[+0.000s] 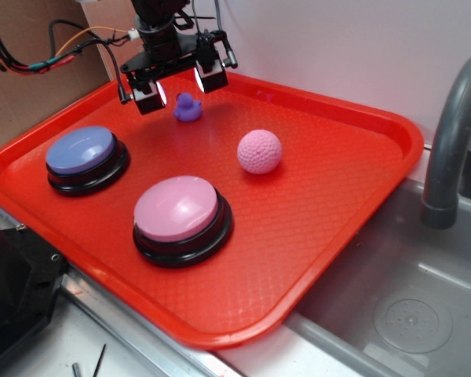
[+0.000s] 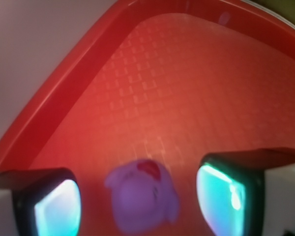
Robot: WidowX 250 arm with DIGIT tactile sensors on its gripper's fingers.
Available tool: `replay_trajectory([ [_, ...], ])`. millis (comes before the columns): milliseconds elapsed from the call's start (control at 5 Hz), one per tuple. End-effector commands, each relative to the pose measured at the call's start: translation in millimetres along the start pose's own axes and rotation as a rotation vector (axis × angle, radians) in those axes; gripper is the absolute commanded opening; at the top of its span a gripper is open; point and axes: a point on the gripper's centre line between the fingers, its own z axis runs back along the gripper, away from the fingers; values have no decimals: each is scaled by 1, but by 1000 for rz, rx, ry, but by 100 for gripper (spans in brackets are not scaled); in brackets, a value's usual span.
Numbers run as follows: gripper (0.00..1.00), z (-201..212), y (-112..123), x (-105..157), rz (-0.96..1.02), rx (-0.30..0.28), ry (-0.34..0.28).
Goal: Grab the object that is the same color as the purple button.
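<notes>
A tiny purple rubber duck (image 1: 188, 107) stands on the red tray (image 1: 337, 196) near its far edge. My gripper (image 1: 180, 86) hovers just above and slightly in front of it, open, its glowing pads on either side of the duck. In the wrist view the duck (image 2: 142, 196) lies between the two pads (image 2: 56, 209), touching neither. The purple button (image 1: 82, 151), a periwinkle dome on a black base, sits at the tray's left side.
A pink dome button (image 1: 177, 209) on a black base stands near the tray's front. A pink textured ball (image 1: 260, 151) rests right of the duck. A grey faucet (image 1: 449, 133) and sink (image 1: 392, 314) lie to the right; cardboard and cables stand behind.
</notes>
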Motion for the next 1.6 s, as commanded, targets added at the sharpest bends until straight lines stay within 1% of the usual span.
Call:
replay_trajectory([
  [0,100,-4,-12,7,-43,-30,-5],
  [200,0,-3,-7,4,-48,-7,-36],
  [400,0,-1,-6,0,-34,-14,-17],
  [600,0,3,-3,3,-34,24,-39],
  [800,0,33,-9,9,-145,-30,53],
  [1000,0,62,-16,11,-306,-81,135],
  [1200,0,104,-24,8,-472,-133,185],
  [1400,0,136,-25,1,-605,-137,236],
])
